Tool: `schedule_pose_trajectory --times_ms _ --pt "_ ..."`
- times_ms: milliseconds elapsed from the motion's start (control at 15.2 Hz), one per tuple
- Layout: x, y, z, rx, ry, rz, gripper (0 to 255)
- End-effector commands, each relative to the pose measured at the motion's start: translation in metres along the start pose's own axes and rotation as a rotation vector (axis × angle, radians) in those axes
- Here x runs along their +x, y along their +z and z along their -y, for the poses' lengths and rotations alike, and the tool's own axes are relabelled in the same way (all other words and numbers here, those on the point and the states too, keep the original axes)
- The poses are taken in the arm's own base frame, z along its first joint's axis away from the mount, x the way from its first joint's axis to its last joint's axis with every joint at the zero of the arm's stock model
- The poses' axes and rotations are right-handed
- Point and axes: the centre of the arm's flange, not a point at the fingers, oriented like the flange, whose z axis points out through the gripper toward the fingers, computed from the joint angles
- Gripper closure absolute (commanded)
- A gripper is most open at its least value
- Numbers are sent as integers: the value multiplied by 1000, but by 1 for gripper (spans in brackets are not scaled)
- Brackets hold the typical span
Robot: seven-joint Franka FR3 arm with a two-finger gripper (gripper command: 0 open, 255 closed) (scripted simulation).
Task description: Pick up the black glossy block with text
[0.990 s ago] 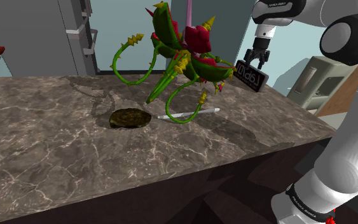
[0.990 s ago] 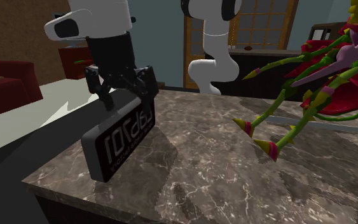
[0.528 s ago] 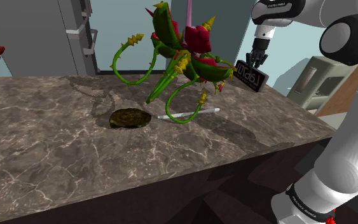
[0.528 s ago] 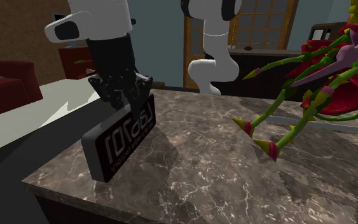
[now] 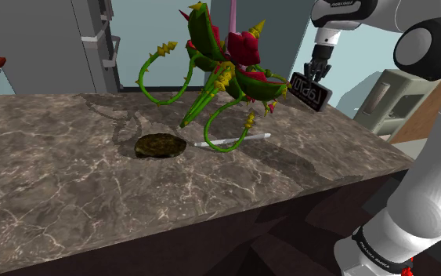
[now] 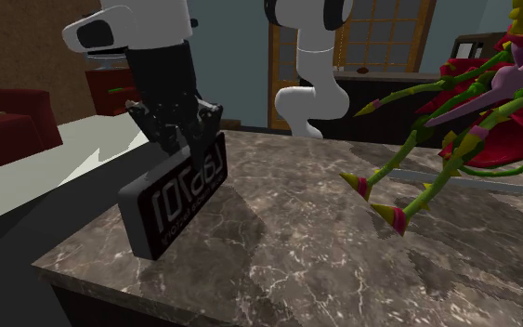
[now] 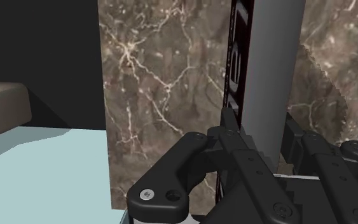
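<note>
Surface: marbled surface (image 5: 70, 172), spiky plant (image 5: 226, 63) upper centre.
Block: black block (image 6: 177, 200), white lettering, tilted.
Fingers: I see fingers (image 7: 234, 149) clamping it.

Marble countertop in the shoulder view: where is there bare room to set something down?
The brown marble countertop is bare across the shoulder view's left and along its front edge, up to the dark round flat lump. Crowded: around the spiky red-and-green plant, thin white rod, and the corner where the gripper clasps the black lettered block.

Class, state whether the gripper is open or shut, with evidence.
Shut: the gripper clasps the black block, a finger pressed against each face.
</note>
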Motion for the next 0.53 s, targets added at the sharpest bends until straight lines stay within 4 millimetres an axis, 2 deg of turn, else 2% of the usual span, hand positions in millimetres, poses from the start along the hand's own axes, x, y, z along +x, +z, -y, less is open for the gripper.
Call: schedule_pose_trajectory --times_ms 0,462 --pt "-1 -11 0 0 0 -1 255" --pt "-7 -47 1 0 0 -1 255"
